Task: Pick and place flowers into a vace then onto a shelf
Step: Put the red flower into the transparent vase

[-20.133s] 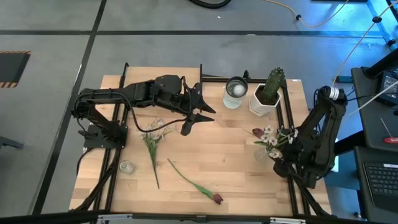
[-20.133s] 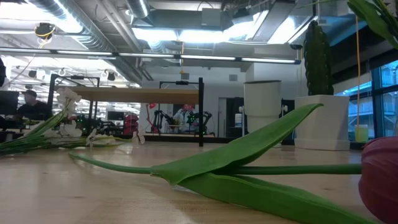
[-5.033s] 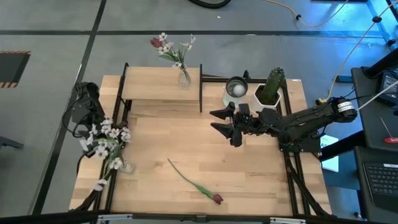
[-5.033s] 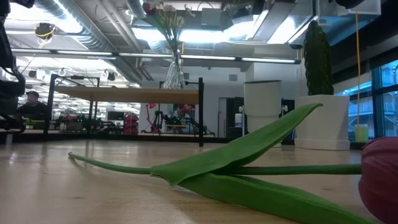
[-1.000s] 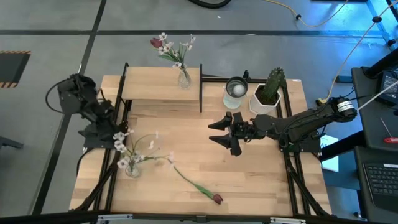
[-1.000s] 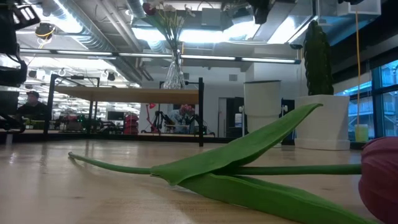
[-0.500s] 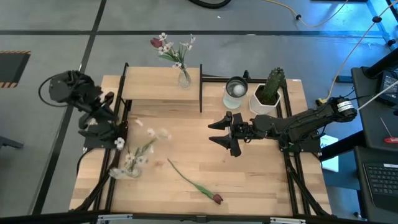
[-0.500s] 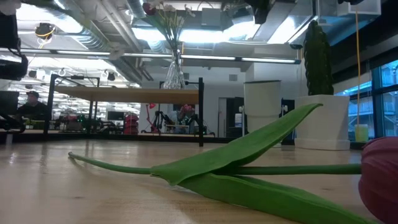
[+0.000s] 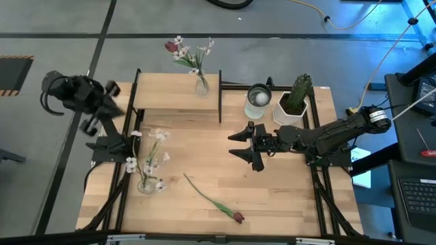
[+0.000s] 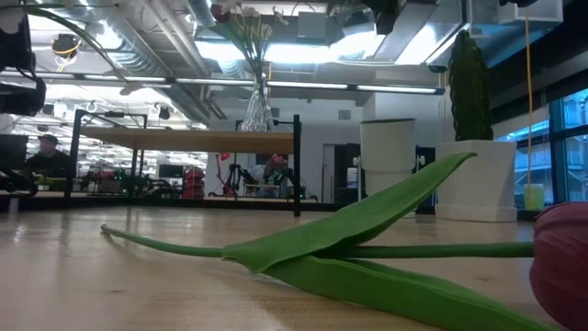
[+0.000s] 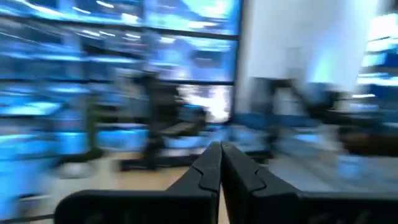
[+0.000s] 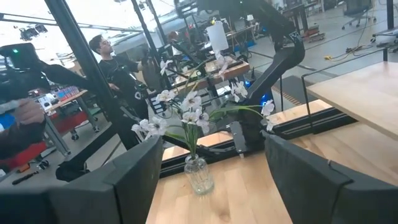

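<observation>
One vase of pale blossoms and a dark red tulip (image 9: 199,82) stands on the shelf (image 9: 170,95) at the table's far side. A second small glass vase (image 9: 146,182) stands on its base near the left edge, holding white-blossomed stems (image 12: 189,115). A loose tulip (image 9: 212,202) lies flat on the near part of the table, with its dark red head (image 9: 238,218) toward the near edge. My right gripper (image 9: 244,144) hovers open over the table's middle, level and pointing left (image 12: 211,142). My left gripper (image 11: 219,155) is shut, raised and drawn back beyond the left edge (image 9: 95,112).
A green cactus in a white pot (image 9: 294,102) and a white cylindrical cup (image 9: 257,101) stand at the far right. Black shelf posts (image 9: 220,95) rise beside the shelf. A person (image 12: 106,50) sits in the room beyond the table. Bare tabletop lies between the tulip and my right gripper.
My left arm has swung up and back, away from the vase toward the table's far-left corner. The white-blossomed stems in the near vase have swayed from leaning right to leaning toward the far side, while the vase has stayed in place.
</observation>
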Controlling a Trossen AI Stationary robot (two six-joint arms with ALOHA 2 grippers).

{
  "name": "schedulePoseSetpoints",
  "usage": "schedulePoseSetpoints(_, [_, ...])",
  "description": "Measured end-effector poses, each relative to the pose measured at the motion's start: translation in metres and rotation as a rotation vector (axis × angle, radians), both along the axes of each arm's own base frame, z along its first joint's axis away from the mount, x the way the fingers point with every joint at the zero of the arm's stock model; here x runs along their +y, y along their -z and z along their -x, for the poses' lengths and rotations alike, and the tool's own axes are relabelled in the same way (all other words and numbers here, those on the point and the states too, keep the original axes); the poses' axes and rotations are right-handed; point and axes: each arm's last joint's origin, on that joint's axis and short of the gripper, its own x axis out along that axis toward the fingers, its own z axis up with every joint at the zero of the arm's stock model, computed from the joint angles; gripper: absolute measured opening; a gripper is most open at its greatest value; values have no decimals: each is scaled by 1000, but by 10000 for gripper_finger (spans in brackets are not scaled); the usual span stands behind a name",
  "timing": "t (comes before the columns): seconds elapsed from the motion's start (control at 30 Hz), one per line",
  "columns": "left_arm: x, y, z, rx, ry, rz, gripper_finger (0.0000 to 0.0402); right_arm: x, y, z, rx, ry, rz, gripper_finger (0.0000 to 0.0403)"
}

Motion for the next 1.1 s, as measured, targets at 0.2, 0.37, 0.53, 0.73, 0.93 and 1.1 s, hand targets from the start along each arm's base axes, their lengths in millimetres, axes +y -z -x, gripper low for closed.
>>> schedulePoseSetpoints(0.2, [28,-3,8,71,-474,-91,2,0,0,0,1,-1,-29,287])
schedulePoseSetpoints(0.37, [41,0,18,104,-493,-42,2,0,0,0,0,-2,-38,287])
schedulePoseSetpoints(0.53, [41,16,28,186,-542,-67,3,0,0,0,1,-2,-62,287])
schedulePoseSetpoints(0.73, [31,23,44,268,-659,-55,1,0,0,0,1,-3,-78,287])
schedulePoseSetpoints(0.93, [15,33,69,408,-776,75,3,0,0,0,1,-2,-76,287])
schedulePoseSetpoints(1.1, [-9,37,70,489,-713,123,3,0,1,-1,6,-1,-49,287])
